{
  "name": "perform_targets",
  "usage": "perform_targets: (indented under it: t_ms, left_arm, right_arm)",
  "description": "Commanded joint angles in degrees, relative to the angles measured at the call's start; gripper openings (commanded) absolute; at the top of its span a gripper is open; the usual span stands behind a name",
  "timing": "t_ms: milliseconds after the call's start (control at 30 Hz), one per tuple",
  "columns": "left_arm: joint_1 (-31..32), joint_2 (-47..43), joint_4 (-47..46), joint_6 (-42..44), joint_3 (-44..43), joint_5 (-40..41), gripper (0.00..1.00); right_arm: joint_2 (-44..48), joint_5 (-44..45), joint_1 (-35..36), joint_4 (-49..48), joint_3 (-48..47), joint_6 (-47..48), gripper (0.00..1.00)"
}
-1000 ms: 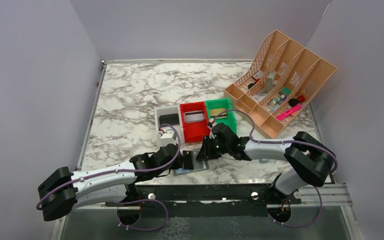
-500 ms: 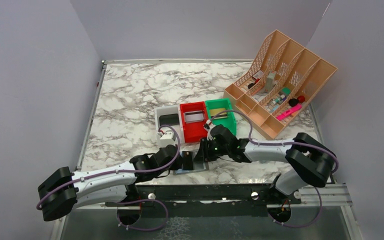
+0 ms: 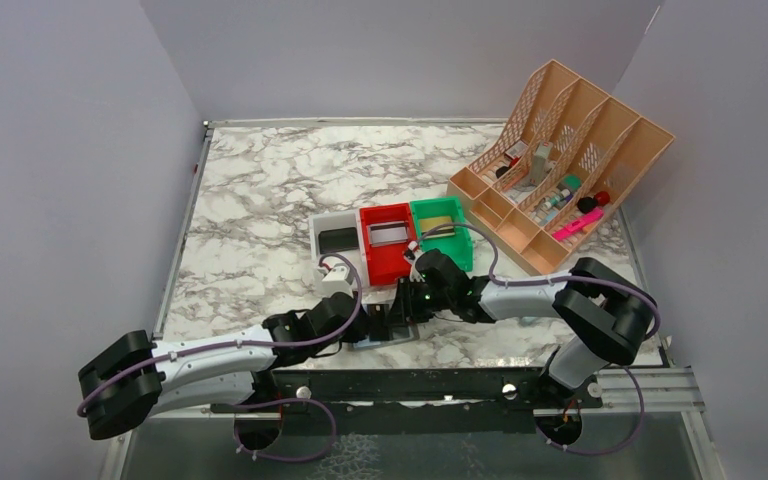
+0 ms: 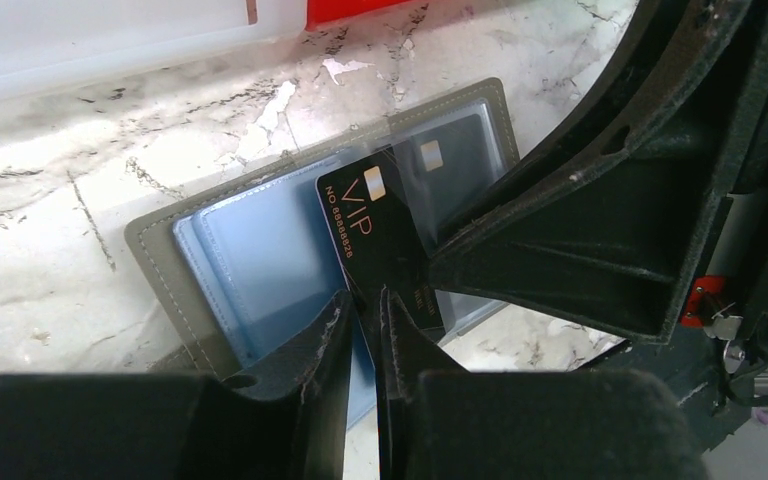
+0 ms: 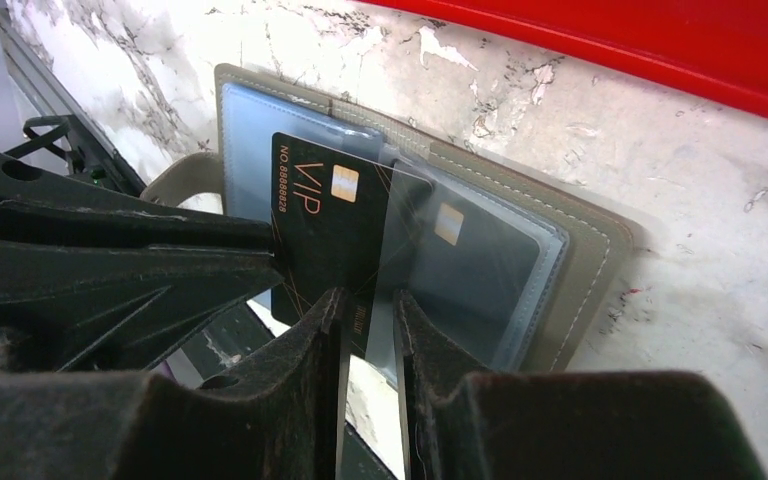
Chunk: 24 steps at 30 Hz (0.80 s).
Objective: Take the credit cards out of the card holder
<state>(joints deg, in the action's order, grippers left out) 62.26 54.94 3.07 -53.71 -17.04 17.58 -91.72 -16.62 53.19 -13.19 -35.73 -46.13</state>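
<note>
The black rectangular plastic VIP card (image 4: 380,235) is seen tilted up, partly out of a clear sleeve (image 5: 410,230) of the dark grey bifold card holder (image 4: 260,260), which is laid open on the white marble table (image 4: 40,200) near its front edge. Extraction is judged under way; a firm pinch and a pull clear of the sleeve are called for next. The card's lower edge is flanked by the narrow-set left gripper (image 4: 365,300) and right gripper (image 5: 368,300), but clamping cannot be told for either, and a second dark card (image 4: 460,150) under film is barely made out.
</note>
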Motion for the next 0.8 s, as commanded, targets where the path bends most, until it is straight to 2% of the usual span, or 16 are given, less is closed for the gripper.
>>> perform_targets:
  t_ms: [0,100,233,600,767]
  left_arm:
    - [0.2,0.6,-4.9,-0.6,0.5,-3.4,0.18]
    - [0.2,0.7,-5.8,-0.6,0.7,-4.2,0.18]
    - [0.2,0.9,-7.0,-0.8,1.0,-4.9,0.26]
    - [0.1,3.2,-11.5,-1.6,1.7,-7.5,0.27]
    - [0.1,3.6,-7.2,-4.1,1.3,-4.3,0.29]
  right_arm:
    - [-1.3,0.5,0.3,0.7,-0.7,-0.2,0.27]
    - [-1.6,0.3,0.3,0.8,-0.8,-0.1,0.26]
    - [-2.0,0.2,0.3,0.8,-1.0,0.0,0.26]
    - [-1.7,0.0,0.3,0.7,-0.8,0.0,0.26]
    - [-1.7,0.8,0.2,1.5,-0.9,-0.1,0.26]
